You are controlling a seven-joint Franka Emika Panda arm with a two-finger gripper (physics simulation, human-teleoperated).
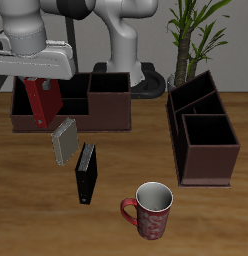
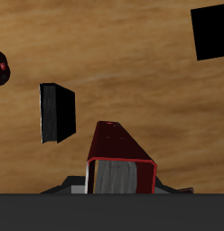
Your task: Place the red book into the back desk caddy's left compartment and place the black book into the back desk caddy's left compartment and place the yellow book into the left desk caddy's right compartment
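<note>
My gripper (image 1: pixel 38 85) is shut on the red book (image 1: pixel 41 106) and holds it tilted over the end of the back desk caddy (image 1: pixel 96 112) that lies farthest from the other caddy. In the wrist view the red book (image 2: pixel 118 161) hangs between my fingers, pale page edges showing. The yellow book (image 1: pixel 64 142) stands on the table just in front of the back caddy. The black book (image 1: pixel 86 173) stands a little nearer the table's front edge. The wrist view shows one grey-faced book with a dark side (image 2: pixel 58 113); I cannot tell which. The right desk caddy (image 1: pixel 228 160) stands apart, end-on.
A red patterned mug (image 1: pixel 149 210) stands near the table's front edge and also shows in the wrist view (image 2: pixel 1 68). A potted plant (image 1: pixel 186 40) stands at the back. A flat black shape (image 2: pixel 211 32) in the wrist view is unidentifiable.
</note>
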